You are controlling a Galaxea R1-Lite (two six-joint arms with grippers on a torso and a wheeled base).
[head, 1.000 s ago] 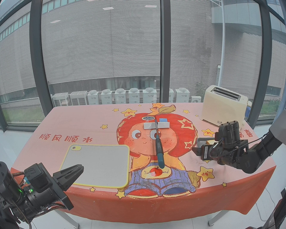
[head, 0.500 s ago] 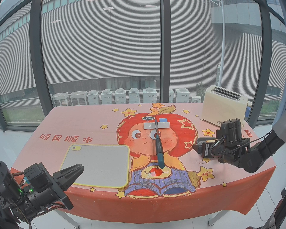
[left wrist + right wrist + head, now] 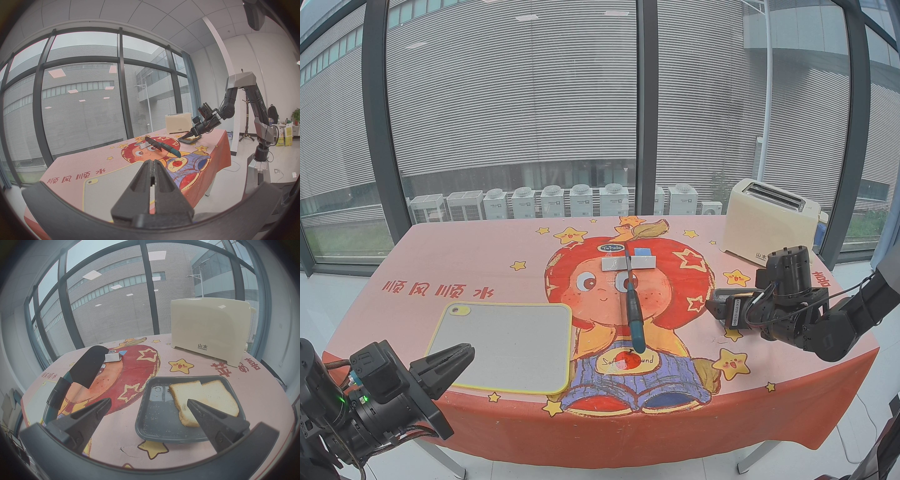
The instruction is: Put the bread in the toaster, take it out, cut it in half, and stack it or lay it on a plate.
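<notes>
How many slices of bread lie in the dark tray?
2. Both lie flat in the dark tray, in front of the toaster: one slice near the tray's middle, the other slice touching it, by the tray's wall. More could be hidden underneath.

Red characters are printed on the tablecloth (image 3: 487, 262), and a small logo on the toaster (image 3: 212, 324).

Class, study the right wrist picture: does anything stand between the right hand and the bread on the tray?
Nothing visible does. The open right hand hangs just before the dark tray, and the bread lies uncovered in it.
</notes>
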